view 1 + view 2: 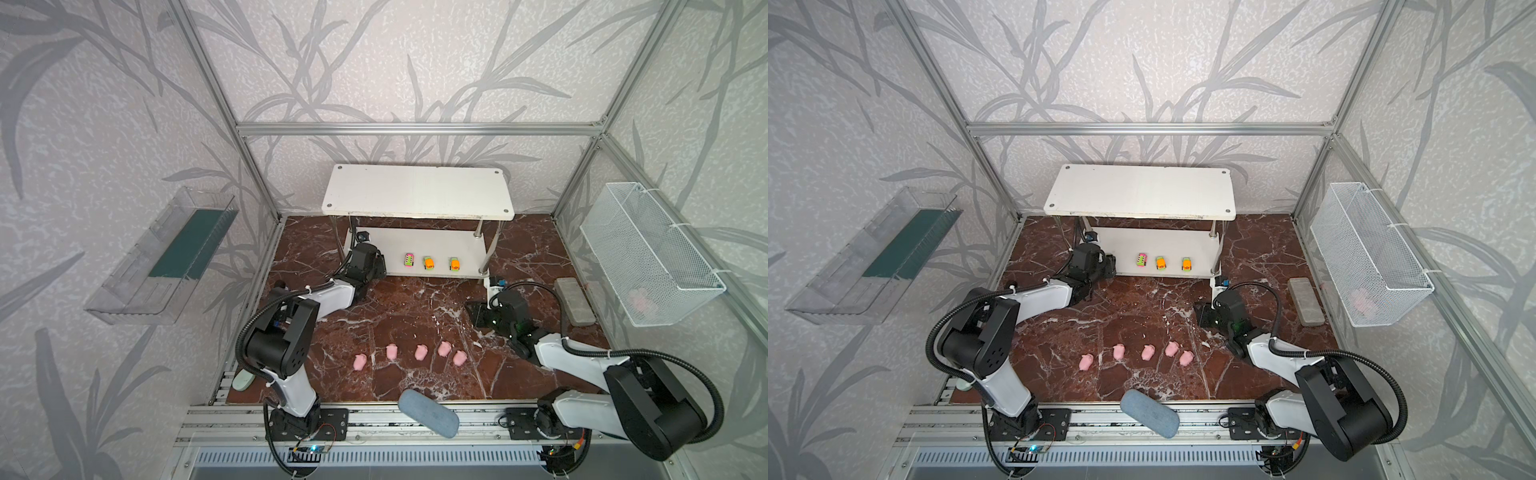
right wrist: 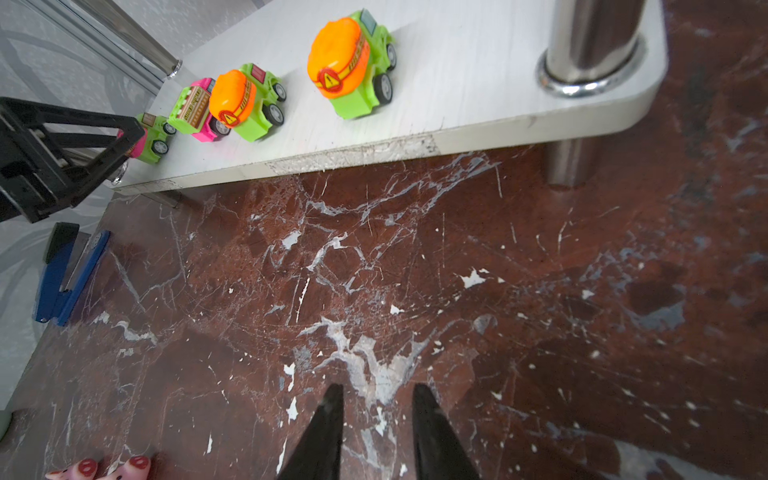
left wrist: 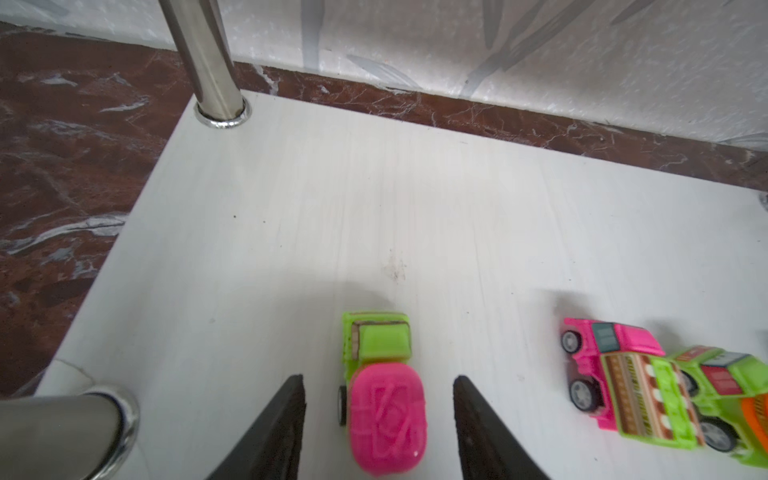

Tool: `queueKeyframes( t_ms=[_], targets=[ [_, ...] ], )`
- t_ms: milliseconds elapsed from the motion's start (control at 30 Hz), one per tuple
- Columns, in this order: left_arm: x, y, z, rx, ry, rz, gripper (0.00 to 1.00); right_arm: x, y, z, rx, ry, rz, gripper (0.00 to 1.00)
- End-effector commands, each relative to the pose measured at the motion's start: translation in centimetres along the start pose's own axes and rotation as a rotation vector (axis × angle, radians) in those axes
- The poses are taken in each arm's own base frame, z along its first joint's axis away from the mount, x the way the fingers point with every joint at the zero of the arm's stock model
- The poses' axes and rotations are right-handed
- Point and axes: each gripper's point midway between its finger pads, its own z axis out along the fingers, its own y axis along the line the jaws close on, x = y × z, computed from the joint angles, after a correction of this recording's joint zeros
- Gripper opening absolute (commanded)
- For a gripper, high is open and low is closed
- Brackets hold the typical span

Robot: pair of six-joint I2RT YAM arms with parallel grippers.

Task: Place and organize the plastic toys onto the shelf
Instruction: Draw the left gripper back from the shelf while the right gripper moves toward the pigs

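Pink-and-green car [image 3: 384,395] sits lengthwise between parted left jaws, cab toward wall [image 3: 540,50].

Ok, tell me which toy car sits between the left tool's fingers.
The pink-drum mixer car with the green cab, at the row's end; the left tool straddles it without touching.

Warning-triangle sign on rightmost orange car [image 2: 349,66]; other txt unreadable.
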Motion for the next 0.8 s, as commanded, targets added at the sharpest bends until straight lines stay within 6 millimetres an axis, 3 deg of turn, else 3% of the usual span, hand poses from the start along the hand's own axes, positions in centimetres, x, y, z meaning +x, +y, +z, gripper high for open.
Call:
queueKeyframes(
  t_ms=[0,267,567,767],
  targets=[
    [-2.3,-0.7,-1.8,0.057,-0.079,-0.021,0.58,-0.6,0.4,0.1,-0.019,-0.017,0.009,0.30],
    [-1.3,-0.6,-4.9,0.094,-0.097,-0.054,0.60,-0.6,0.5,0.2,-0.025,-0.011,0.016,0.30],
    [2.7,-0.4,-9.0,0.130,-0.068,-0.075,0.61,-0.3,0.8,-0.3,-0.029,0.014,0.014,0.31],
    [5.6,0.0,-12.8,0.139,-0.055,-0.092,0.61,0.3,0.9,-1.6,-0.023,0.043,-0.008,0.34]
  ],
)
